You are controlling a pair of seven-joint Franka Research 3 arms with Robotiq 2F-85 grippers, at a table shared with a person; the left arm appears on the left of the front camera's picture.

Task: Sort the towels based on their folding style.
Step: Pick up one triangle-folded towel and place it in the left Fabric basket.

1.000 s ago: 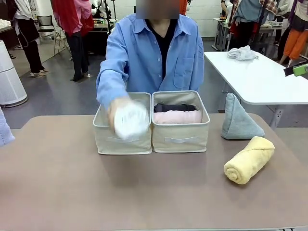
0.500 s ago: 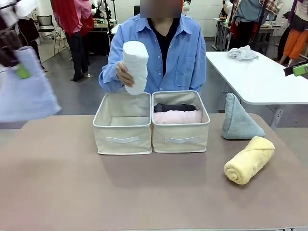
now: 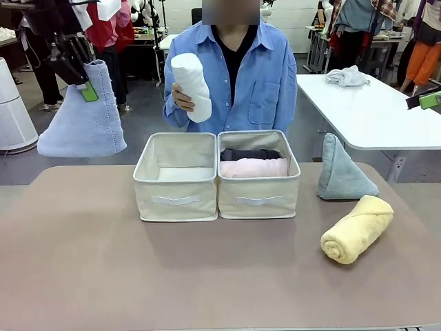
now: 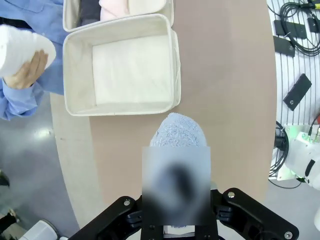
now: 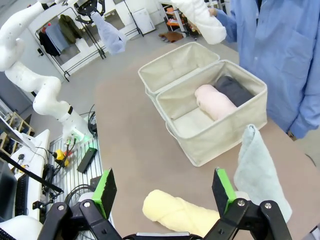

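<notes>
Left box (image 3: 176, 200) open, unobstructed; right box (image 3: 258, 200) far half filled: pink roll (image 3: 253, 167), grey roll (image 3: 249, 154).

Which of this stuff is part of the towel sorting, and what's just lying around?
Job: light blue cone in robot's left hand; white roll person holds; pink roll and dark grey roll in right box; teal cone; yellow roll; left box.
Lying about: white cloth heap on far table; black devices.

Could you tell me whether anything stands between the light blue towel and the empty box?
Nothing visible does. The left gripper holds the light blue towel in the air left of the empty box, whose open top is free; the person's hand holds the white rolled towel up behind it.
</notes>
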